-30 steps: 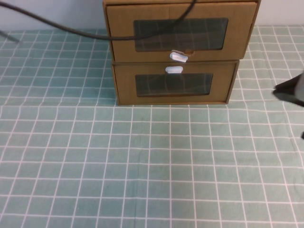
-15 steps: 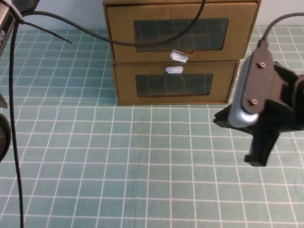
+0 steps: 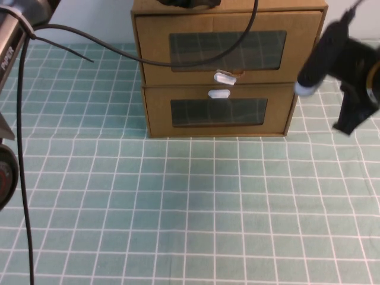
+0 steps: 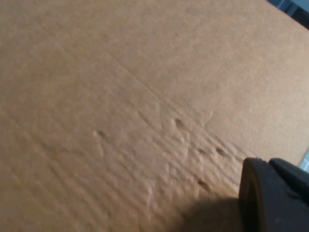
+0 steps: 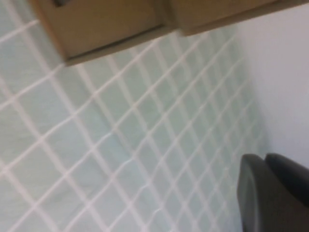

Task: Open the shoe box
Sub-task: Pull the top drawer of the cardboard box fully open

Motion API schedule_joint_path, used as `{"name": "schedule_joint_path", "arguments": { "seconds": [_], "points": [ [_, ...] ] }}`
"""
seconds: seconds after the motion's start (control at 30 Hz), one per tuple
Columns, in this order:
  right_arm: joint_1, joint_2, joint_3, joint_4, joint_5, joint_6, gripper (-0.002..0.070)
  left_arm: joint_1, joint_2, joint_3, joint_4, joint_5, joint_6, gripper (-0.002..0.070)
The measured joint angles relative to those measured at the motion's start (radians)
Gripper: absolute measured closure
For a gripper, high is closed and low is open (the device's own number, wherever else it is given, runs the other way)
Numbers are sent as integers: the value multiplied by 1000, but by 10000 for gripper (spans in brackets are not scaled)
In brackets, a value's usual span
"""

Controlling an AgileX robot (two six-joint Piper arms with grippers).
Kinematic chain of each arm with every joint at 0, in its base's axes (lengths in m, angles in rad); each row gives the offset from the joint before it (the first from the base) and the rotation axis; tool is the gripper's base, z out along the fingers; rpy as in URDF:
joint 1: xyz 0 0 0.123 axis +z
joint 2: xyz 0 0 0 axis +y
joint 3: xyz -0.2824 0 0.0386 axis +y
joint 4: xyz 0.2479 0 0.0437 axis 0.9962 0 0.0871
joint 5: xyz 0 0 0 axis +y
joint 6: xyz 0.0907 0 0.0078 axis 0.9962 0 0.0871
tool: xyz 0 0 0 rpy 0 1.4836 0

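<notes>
The only writing that can be read is white lettering on the left arm (image 3: pixel 12 41), well to the left of the shoe box, which seems to read "PiPER". The shoe box (image 3: pixel 155 113) bears no label or brand.

The shoe box is plain brown cardboard, two drawer-style units stacked one on the other. It stands on a green tablecloth (image 3: pixel 178 208) with a white grid. The upper drawer (image 3: pixel 154 50) and the lower drawer (image 3: pixel 159 110) each have a dark, wide window in the front. Each also has a small white pull tab: the upper tab (image 3: pixel 224 77) sits tilted, and the lower tab (image 3: pixel 218 94) lies level just beneath it. Both drawers look shut.

A black cable (image 3: pixel 119 52) runs from the left arm across the front of the upper drawer and over the top of the shoe box.

The left gripper (image 4: pixel 274 195) is right over the cardboard top of the shoe box; its state cannot be told. The right gripper (image 3: pixel 347 116) hangs just beside the right side of the shoe box, above the tablecloth, closed and holding nothing.
</notes>
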Motion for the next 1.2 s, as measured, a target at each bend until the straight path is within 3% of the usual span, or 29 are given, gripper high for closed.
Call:
{"name": "schedule_joint_path", "arguments": {
  "seconds": [0.27,0.4,0.53,0.83,0.93,1.1,1.2],
  "points": [
    [268,12,-38,-365,44,163,678,8,4,-2,-13,27,-33,680],
    [403,82,-26,-629,83,377,678,11,4,-4,-18,45,-40,680],
    [447,153,24,-770,79,526,678,11,4,-6,-23,76,-45,680],
    [455,199,84,-800,51,724,664,25,8,-10,6,168,-45,680],
    [443,234,48,-803,31,743,608,25,8,-10,6,172,-43,680],
    [392,325,-48,-807,40,767,401,25,8,-10,6,172,-41,680],
    [376,374,-85,-809,67,772,325,27,8,-10,-15,173,-8,680]
  ]
}}
